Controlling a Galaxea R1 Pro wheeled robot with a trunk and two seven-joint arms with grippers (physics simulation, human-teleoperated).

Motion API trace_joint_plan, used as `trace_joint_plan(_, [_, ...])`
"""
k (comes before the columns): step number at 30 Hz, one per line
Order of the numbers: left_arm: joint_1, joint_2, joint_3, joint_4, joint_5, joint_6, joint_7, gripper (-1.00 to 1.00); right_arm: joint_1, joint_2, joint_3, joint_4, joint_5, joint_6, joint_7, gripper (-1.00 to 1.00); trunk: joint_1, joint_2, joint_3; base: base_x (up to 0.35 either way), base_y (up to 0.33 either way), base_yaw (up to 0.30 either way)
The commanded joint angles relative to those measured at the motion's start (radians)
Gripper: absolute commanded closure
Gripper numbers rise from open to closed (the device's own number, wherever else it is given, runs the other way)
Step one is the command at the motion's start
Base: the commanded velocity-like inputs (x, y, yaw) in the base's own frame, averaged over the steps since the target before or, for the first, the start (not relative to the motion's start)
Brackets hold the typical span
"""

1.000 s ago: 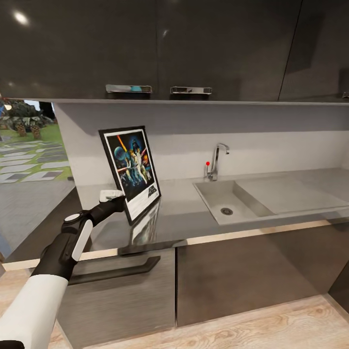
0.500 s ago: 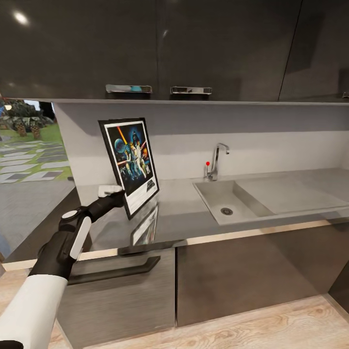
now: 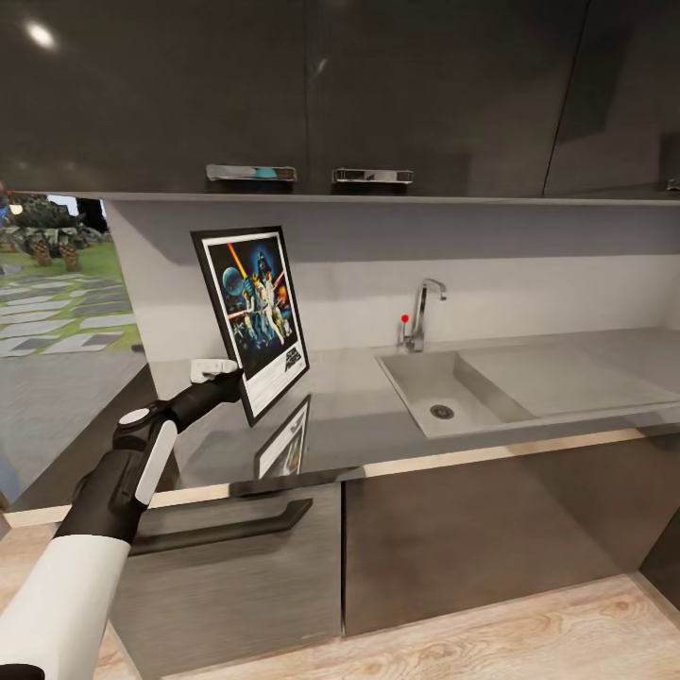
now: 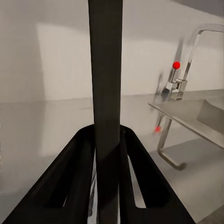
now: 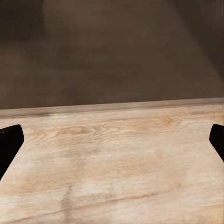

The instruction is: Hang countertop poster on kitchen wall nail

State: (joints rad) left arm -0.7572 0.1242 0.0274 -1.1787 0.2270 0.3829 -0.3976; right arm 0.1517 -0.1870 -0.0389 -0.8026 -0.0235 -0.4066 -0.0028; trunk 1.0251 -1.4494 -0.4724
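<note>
Since the earlier head pictures, the poster (image 3: pixel 253 317) is sitting higher and more nearly upright, its lower edge now clear of the kitchen countertop (image 3: pixel 359 416), while the camera itself is staying put. Nearest, the right gripper (image 5: pixel 112 140) is hanging over the pale wooden floor (image 5: pixel 116 163) with its two finger tips showing at opposite edges of its wrist view, so its jaws are standing wide apart and holding nothing. Further out, the left gripper (image 3: pixel 227 378) is clamping the poster's frame edge; in the left wrist view the dark frame (image 4: pixel 106 93) is running straight up between the two black fingers (image 4: pixel 74 177). Beyond, one sink (image 3: pixel 444 392) and one chrome tap (image 3: pixel 420 312) are lying to the poster's right, and two handles are showing under the dark upper cabinets (image 3: pixel 378 85). Judging from this, the pick-up is done; finding a wall nail, carrying the one poster there and hanging it are all remaining.
</note>
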Motion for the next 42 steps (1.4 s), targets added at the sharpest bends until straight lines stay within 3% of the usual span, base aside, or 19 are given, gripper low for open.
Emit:
trace_joint_plan(1, [-0.001,0.000,0.002,-0.001,0.008,0.008,-0.001,1.00,0.000,0.000,0.000,-0.002,-0.003,-0.001,0.000,-1.00,0.000,-0.001,-0.001,-0.230,0.000,0.000])
trace_joint_plan(37, [-0.001,-0.001,-0.011,-0.004,0.011,0.008,-0.008,1.00,0.000,0.000,-0.001,-0.001,-0.004,-0.001,0.000,-1.00,0.000,-0.001,-0.001,-0.332,0.000,0.000])
trace_joint_plan(42, [-0.001,-0.001,-0.021,-0.012,0.011,0.008,-0.072,1.00,0.000,0.000,-0.001,-0.001,-0.003,-0.001,0.000,-1.00,0.000,-0.001,-0.001,-0.337,0.000,0.000])
